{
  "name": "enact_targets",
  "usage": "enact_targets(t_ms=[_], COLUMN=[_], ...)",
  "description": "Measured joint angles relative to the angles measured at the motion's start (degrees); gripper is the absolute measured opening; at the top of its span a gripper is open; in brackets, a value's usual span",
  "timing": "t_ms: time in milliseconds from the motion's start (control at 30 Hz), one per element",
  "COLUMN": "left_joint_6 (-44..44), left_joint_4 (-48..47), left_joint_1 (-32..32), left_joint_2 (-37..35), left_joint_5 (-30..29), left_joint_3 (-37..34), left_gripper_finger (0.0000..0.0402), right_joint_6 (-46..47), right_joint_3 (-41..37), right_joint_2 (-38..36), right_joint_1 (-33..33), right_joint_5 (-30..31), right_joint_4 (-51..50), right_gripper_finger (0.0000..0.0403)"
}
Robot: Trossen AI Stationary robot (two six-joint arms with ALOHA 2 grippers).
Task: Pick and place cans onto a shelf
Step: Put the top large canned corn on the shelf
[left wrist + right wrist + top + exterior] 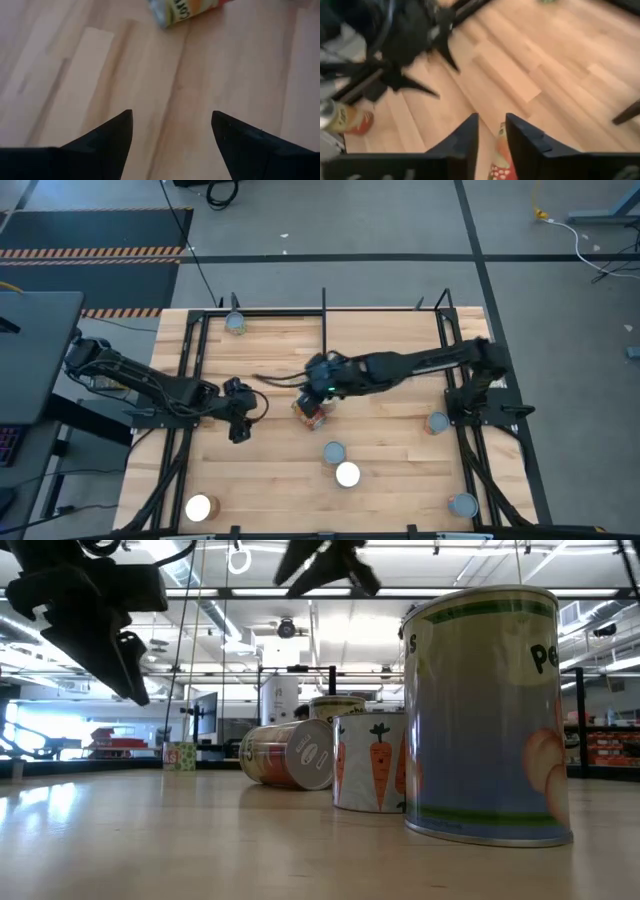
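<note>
Cans lay scattered over the wooden table (390, 340). Right gripper (316, 402) hung near mid-table directly above a tipped can (311, 415) with an orange-red label; in the right wrist view its fingers (465, 135) stood a narrow gap apart with that can (500, 160) showing between and beneath them. They were well above it, not touching it. Left gripper (238, 428) hovered just to the left of it, fingers (112, 137) spread wide over bare wood, nothing held; the tipped can (187, 10) lay well ahead of them. Two upright cans (334, 452) (347, 474) stood near the right gripper, toward the front edge. Others sat far off at the corners (199, 507) (462, 504) (235, 323) and near the right arm's base (437, 422). Low view showed a large can (490, 710) close by and a carrot-labelled one (370, 760) behind it.
</note>
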Motion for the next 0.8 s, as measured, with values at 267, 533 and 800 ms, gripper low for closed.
enact_targets(t_ms=[267, 533, 800], left_joint_6=[-4.9, -9.2, -11.0], left_joint_4=[-11.9, -15.0, -14.7], left_joint_1=[0.1, 0.1, 0.2], left_joint_2=[-10.0, -17.3, -18.0], left_joint_5=[-2.3, -3.5, -5.5], left_joint_3=[0.0, 0.0, 0.0], left_gripper_finger=[0.0275, 0.0275, 0.0275], right_joint_6=[-0.5, 5.5, 3.9], right_joint_3=[16.2, 29.9, 33.9], right_joint_2=[15.3, 28.2, 34.0], right_joint_1=[-1.7, -5.6, -7.2], right_joint_5=[-7.2, -10.9, -14.1], right_joint_4=[-7.7, -20.1, -27.6], right_gripper_finger=[0.0231, 0.0290, 0.0291])
